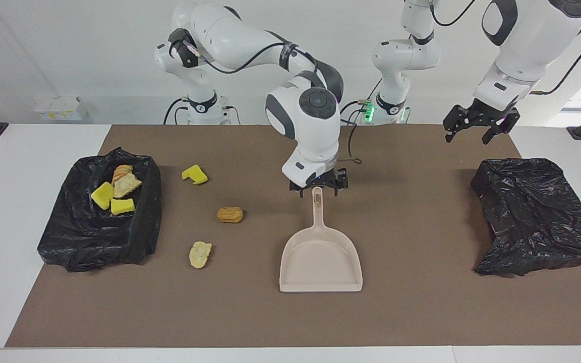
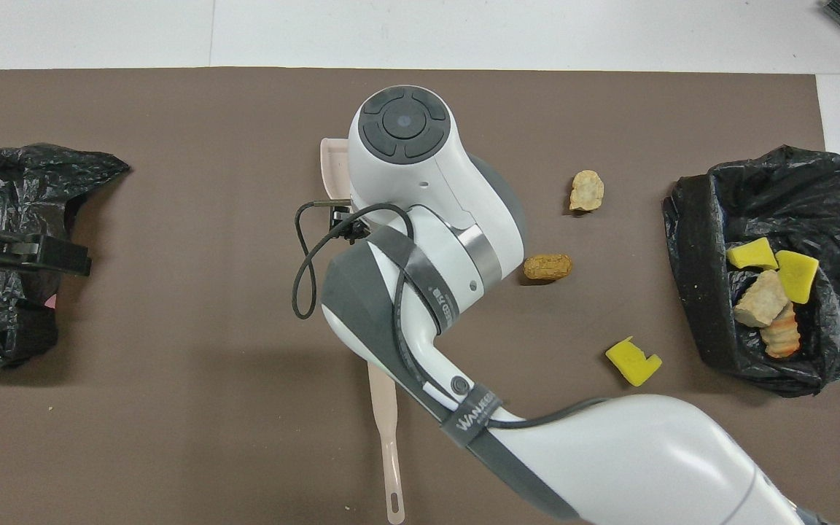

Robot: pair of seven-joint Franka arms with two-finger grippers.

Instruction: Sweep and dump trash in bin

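Note:
A beige dustpan (image 1: pixel 321 257) lies in the middle of the mat, its handle (image 1: pixel 317 201) pointing toward the robots. In the overhead view the arm hides the handle and most of the pan (image 2: pixel 331 168). My right gripper (image 1: pixel 318 187) hangs open over the handle's end. Three scraps of trash lie loose on the mat: a yellow sponge chunk (image 1: pixel 194 174) (image 2: pixel 631 361), a brown piece (image 1: pixel 230 215) (image 2: pixel 547 267) and a tan piece (image 1: pixel 200 254) (image 2: pixel 586 191). Several more scraps (image 1: pixel 119 194) (image 2: pixel 770 292) lie in the black-lined bin (image 1: pixel 144 217) (image 2: pixel 697 292). My left gripper (image 1: pixel 478 132) (image 2: pixel 74 259) waits open.
A second black bag (image 1: pixel 537 222) (image 2: pixel 26 168) lies crumpled at the left arm's end of the table, under the left gripper. The brown mat (image 1: pixel 421 302) covers most of the white table. A brush's handle shows below the arm in the overhead view.

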